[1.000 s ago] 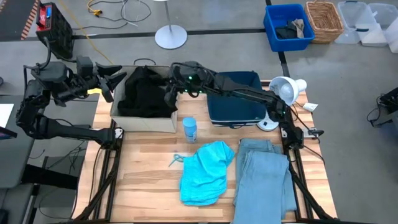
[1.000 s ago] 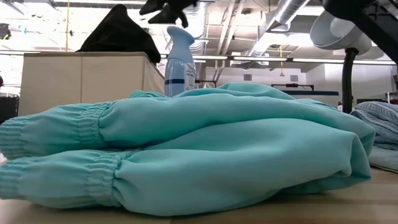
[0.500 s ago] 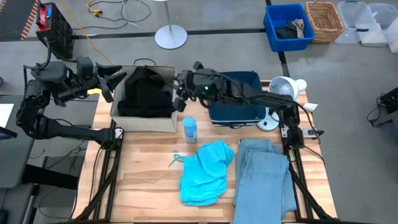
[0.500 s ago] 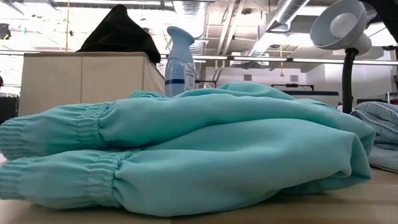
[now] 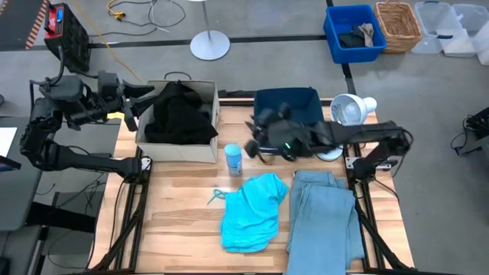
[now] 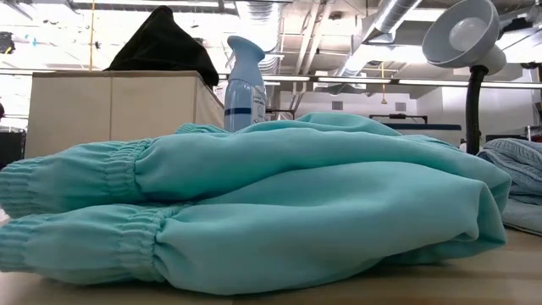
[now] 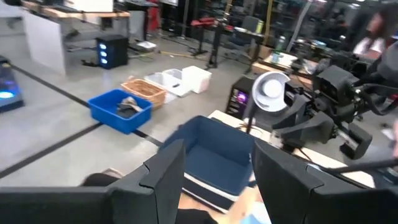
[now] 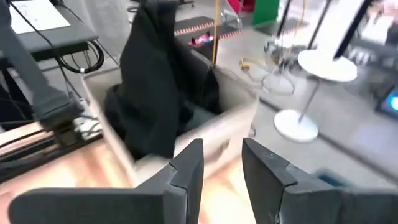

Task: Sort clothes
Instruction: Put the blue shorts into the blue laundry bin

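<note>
Black clothes [image 5: 179,113] lie heaped in the beige box [image 5: 176,151], with one part standing up above its rim [image 6: 165,42]; I cannot tell a dark green piece apart from them. The turquoise garment [image 5: 252,210] lies crumpled on the table's middle and fills the low view [image 6: 254,212]. The pale grey-blue trousers [image 5: 325,221] lie flat at the near right. My right gripper [image 5: 250,145] is open and empty, level, just in front of the navy bin [image 5: 286,114], facing the beige box [image 8: 205,134]. My left gripper [image 5: 141,103] waits open at the box's left side.
A spray bottle [image 5: 233,159] stands between the beige box and my right gripper. A white lamp [image 5: 348,111] stands at the table's far right. Beyond the table, on the floor, are a blue crate [image 5: 353,32], a wicker basket [image 5: 397,23] and a round stand base [image 5: 209,44].
My right gripper has drawn back from above the beige box's right edge, going toward the table's right and near edges and rising a little. It now sits in front of the navy bin. The black clothes stay heaped in the box.
</note>
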`<state>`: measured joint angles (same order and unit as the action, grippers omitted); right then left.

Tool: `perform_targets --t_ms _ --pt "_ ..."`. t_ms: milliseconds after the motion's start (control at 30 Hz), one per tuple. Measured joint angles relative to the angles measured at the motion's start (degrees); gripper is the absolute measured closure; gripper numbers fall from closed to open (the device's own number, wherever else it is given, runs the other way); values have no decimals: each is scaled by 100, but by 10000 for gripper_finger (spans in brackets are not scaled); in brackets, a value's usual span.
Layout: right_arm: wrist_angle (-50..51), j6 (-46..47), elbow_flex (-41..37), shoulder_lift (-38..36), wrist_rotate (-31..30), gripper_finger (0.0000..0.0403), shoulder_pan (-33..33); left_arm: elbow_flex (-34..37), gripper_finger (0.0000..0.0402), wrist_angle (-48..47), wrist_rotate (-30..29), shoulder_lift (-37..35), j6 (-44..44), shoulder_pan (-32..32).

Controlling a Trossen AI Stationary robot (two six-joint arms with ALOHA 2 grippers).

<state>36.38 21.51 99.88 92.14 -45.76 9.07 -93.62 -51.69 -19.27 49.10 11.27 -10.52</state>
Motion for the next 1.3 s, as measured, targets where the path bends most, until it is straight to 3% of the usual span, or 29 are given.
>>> perform_targets --t_ms 133,367,600,700,867,1133,1300 --pt "685 1320 -526 -331 -361 279 752 0 221 -10 410 99 -3 0" --pt "2088 3607 -566 -104 -376 279 1875 -2 221 -28 1483 474 -378 0" --pt "2834 5145 -570 412 494 279 2600 0 221 -45 2051 912 -503 0" --pt "2828 5413 -570 630 856 279 2799 0 221 -40 2120 942 -509 0" --pt "2675 5712 -564 886 924 273 2972 0 221 -29 2125 957 -646 0" --pt "2646 5602 -570 1300 1403 209 2719 -2 221 -17 2101 1106 -667 0" --pt "2516 4975 -568 1121 612 200 2677 -2 229 32 2046 1472 -164 168"
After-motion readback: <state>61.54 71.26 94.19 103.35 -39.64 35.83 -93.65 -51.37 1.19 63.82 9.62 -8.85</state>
